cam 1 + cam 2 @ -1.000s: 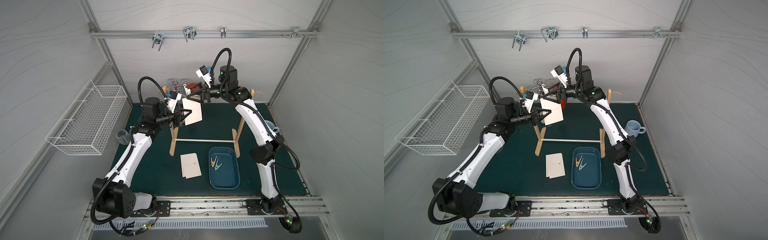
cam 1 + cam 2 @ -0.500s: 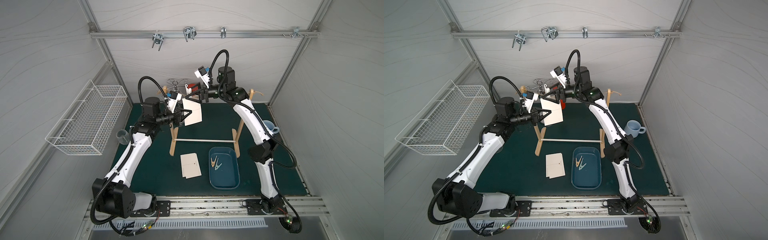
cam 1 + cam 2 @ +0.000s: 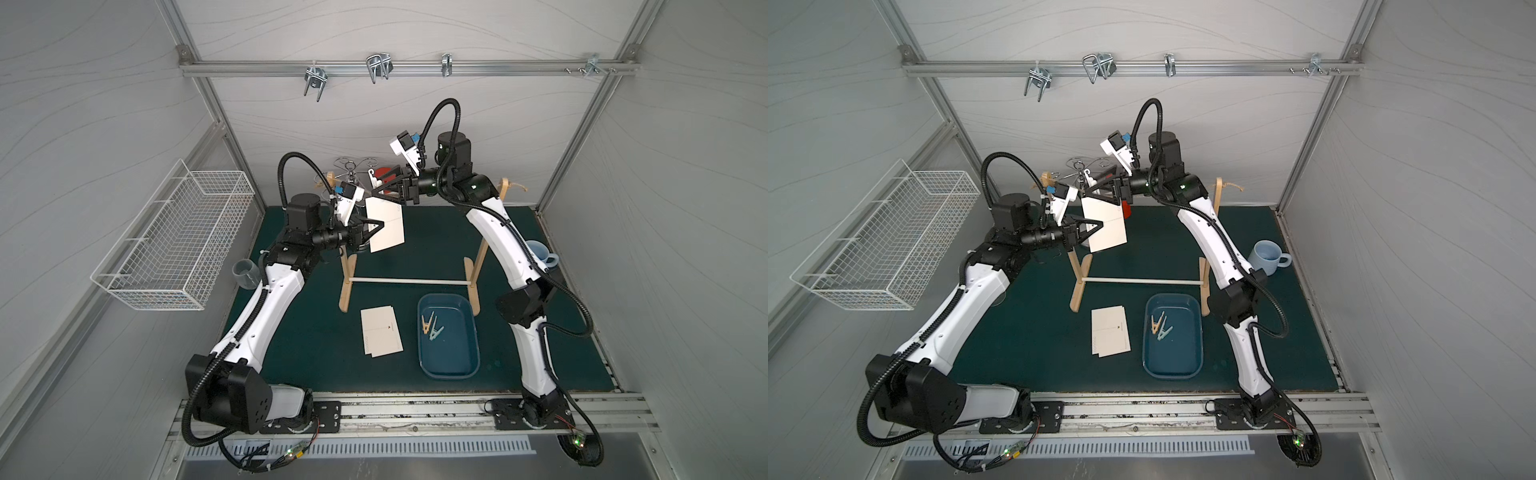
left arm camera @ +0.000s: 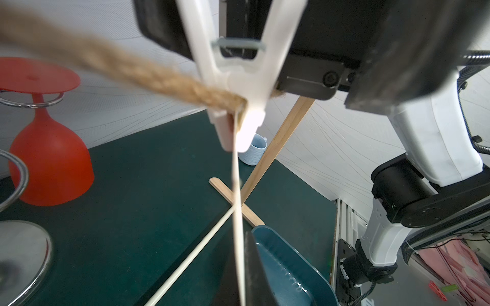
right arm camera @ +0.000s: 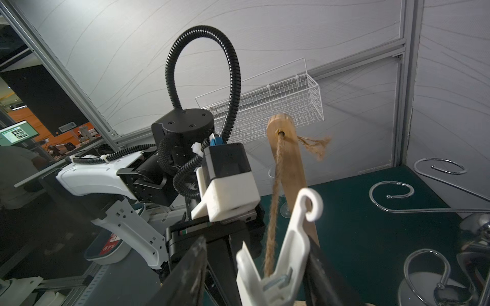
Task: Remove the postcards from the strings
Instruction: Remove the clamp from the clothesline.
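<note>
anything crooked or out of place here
The postcard on the string hangs askew, its side pinched in the left gripper's shut jaws while a white peg pins its top. Nothing looks spilled or broken.

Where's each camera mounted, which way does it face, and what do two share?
Top views: high in front, looking down on the green mat; left arm, right arm whole.
Left wrist: behind the left pincer, facing white peg and right arm; dark fingers show.
Right wrist: behind the right pincer, facing left arm and wire basket; both fingers show.
Shared: both wrist views show peg and twine.
</note>
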{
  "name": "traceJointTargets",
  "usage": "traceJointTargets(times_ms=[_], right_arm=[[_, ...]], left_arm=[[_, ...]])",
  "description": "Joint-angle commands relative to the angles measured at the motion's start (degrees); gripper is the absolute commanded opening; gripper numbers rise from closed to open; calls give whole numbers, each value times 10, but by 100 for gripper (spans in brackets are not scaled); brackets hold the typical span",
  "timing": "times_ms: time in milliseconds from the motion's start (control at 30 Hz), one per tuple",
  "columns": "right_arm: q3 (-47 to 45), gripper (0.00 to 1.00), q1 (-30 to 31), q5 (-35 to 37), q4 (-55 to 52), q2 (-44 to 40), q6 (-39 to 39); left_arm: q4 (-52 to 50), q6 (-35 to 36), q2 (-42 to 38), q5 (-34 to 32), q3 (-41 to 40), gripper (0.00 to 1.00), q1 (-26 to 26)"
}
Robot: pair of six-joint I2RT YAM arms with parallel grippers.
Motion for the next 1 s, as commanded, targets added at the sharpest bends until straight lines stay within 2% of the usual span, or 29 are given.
traceJointTargets(times_ms=[0,200,433,967], right_arm=[[-8,55,-2,-42,8,-2,10],[-11,49,-8,-61,34,-2,33],[-14,47,-8,-65,35,-1,34],[-15,33,-8,-68,37,-1,35]], left_arm=[[12,13,7,16,27,0,1],[10,13,6,18,30,0,2],[8,13,6,20,31,0,3],[8,13,7,21,32,0,3]])
